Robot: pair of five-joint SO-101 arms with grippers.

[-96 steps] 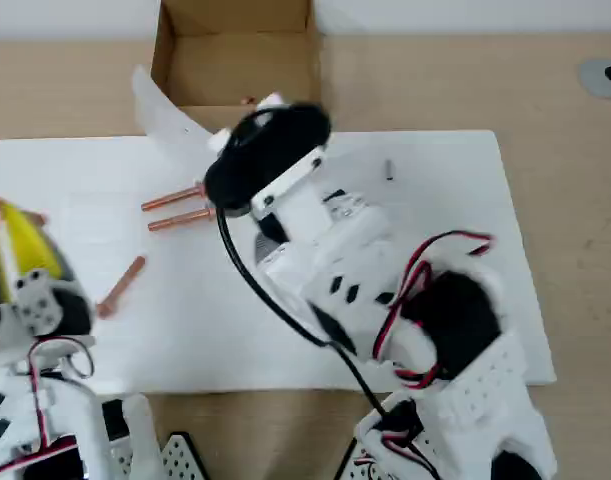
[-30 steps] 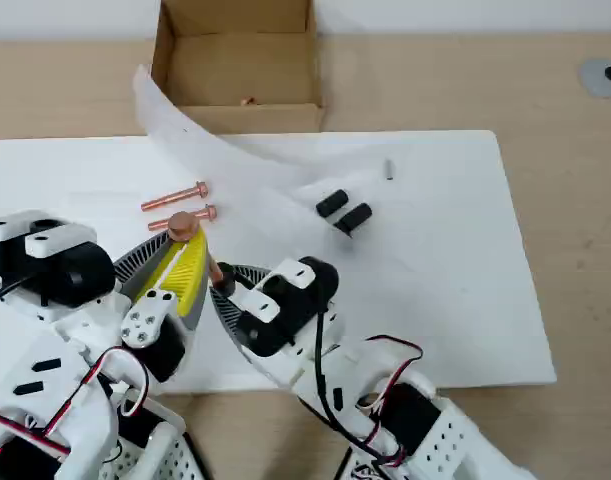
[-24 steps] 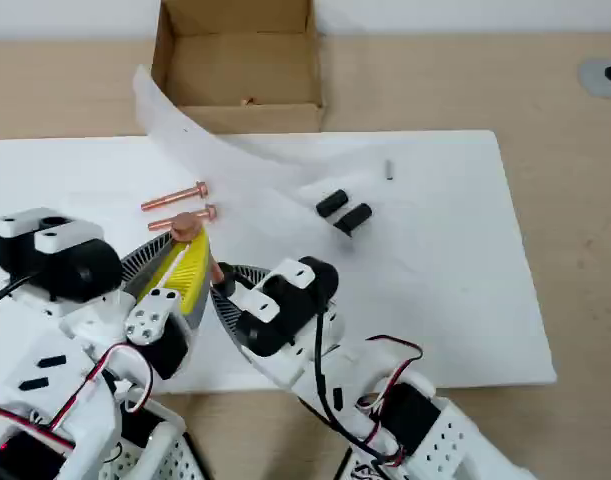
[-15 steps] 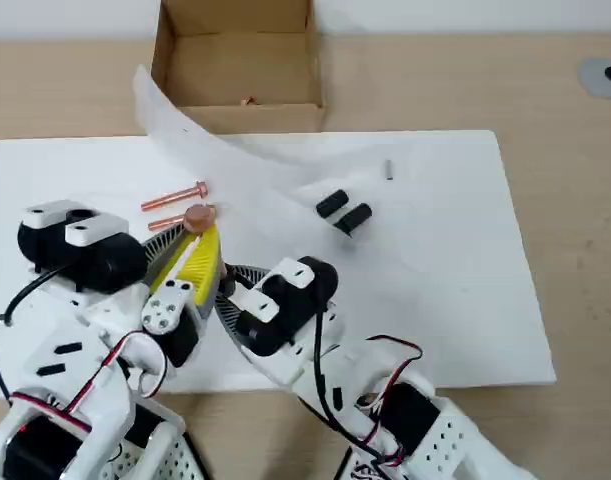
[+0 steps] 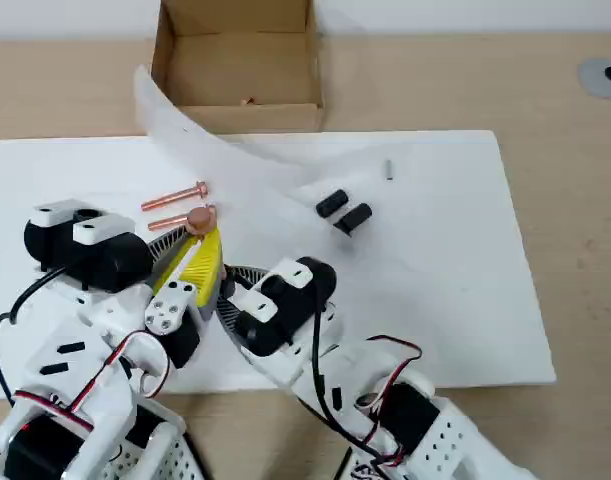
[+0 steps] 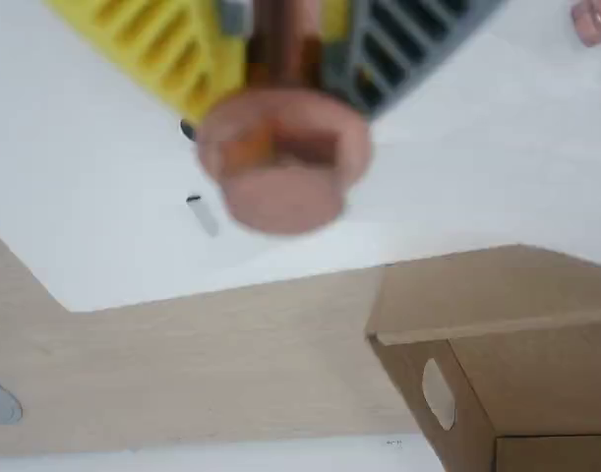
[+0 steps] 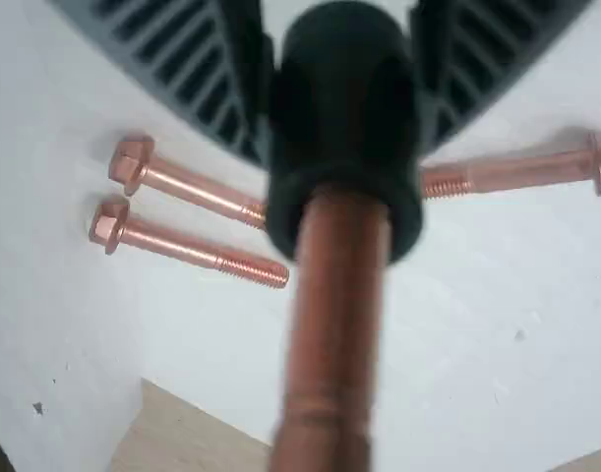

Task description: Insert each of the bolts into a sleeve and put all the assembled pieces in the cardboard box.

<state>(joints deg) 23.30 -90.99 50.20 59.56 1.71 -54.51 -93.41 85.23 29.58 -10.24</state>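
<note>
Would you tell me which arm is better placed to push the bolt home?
Left, probably: the left gripper holds the bolt just behind its head, while the right gripper merely steadies the sleeve.

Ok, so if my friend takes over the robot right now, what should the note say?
The left gripper has its jaws shut on a bolt. The right gripper has its jaws shut on a black sleeve, with the bolt's shaft in it.
On the white mat: loose bolts and two spare sleeves.
The cardboard box holds a small coppery thing, too small to tell.
Left to do: seat this bolt, box it, then assemble and box the others.
</note>
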